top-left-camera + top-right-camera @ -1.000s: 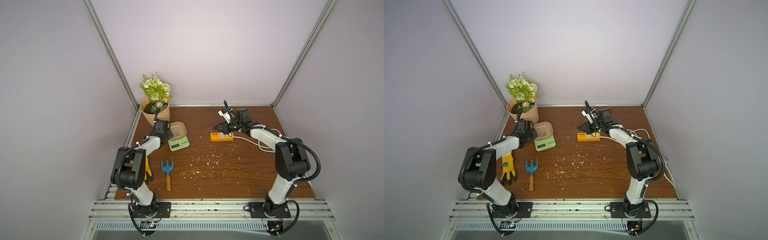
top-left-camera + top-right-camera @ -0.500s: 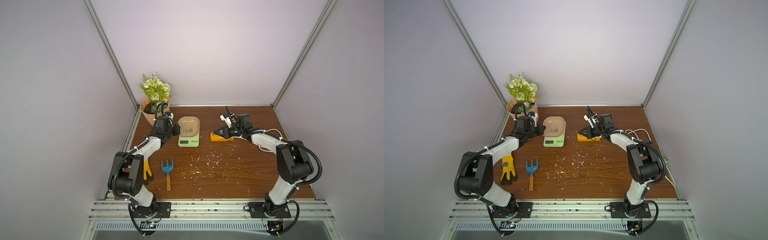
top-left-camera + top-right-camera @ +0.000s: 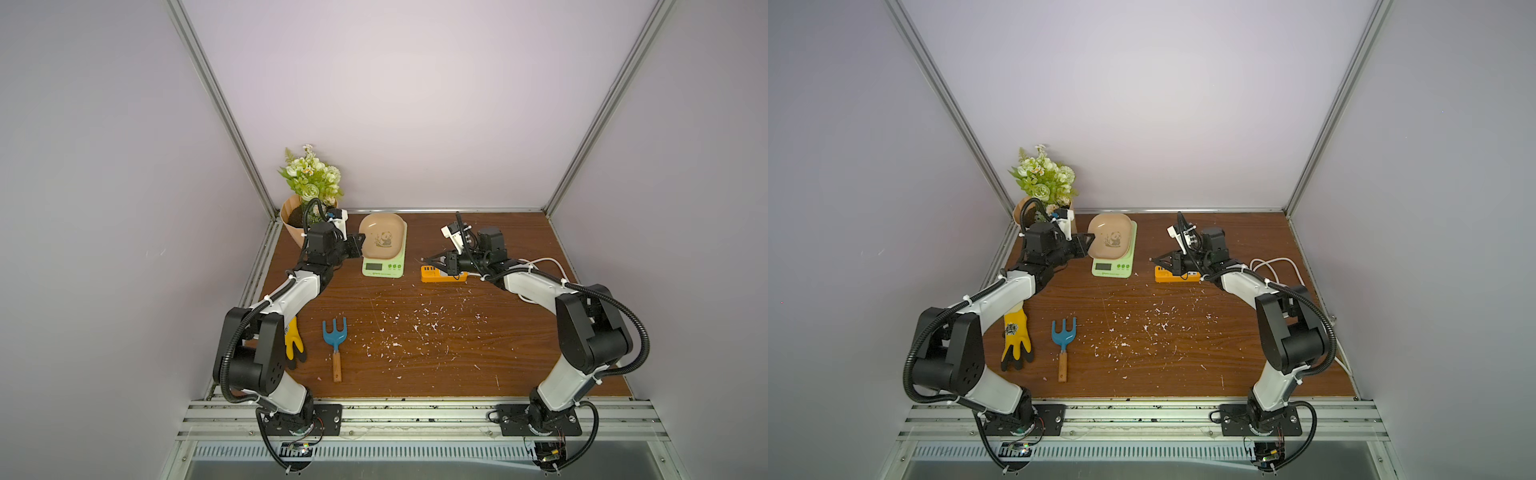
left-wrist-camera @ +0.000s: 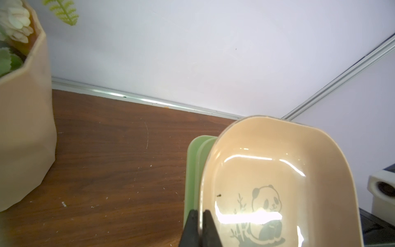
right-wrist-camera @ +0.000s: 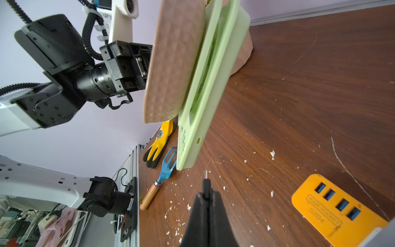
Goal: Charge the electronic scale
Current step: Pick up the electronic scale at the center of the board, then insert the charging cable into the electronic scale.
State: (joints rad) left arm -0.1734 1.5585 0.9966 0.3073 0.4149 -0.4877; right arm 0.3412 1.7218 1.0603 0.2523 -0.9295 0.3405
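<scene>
— So, the electronic scale [image 3: 383, 266] is held up above the desk [image 3: 415, 353], between the flowerpot [image 3: 291, 224] and the orange power strip [image 3: 436, 275], with the left gripper [image 4: 199, 215] clenched on its tray [image 4: 267, 171] rim

— Good brace. The right gripper [image 5: 206, 195] pinches the plug [image 5: 205, 186], near the side port [image 5: 198, 140]. Line the tip up squarely, then push slowly, or the scale shifts

Both top views look down from high in front over the whole desk [image 3: 415, 353]. Close wrist cameras share the electronic scale [image 4: 193, 171] [image 5: 218, 70].
</scene>
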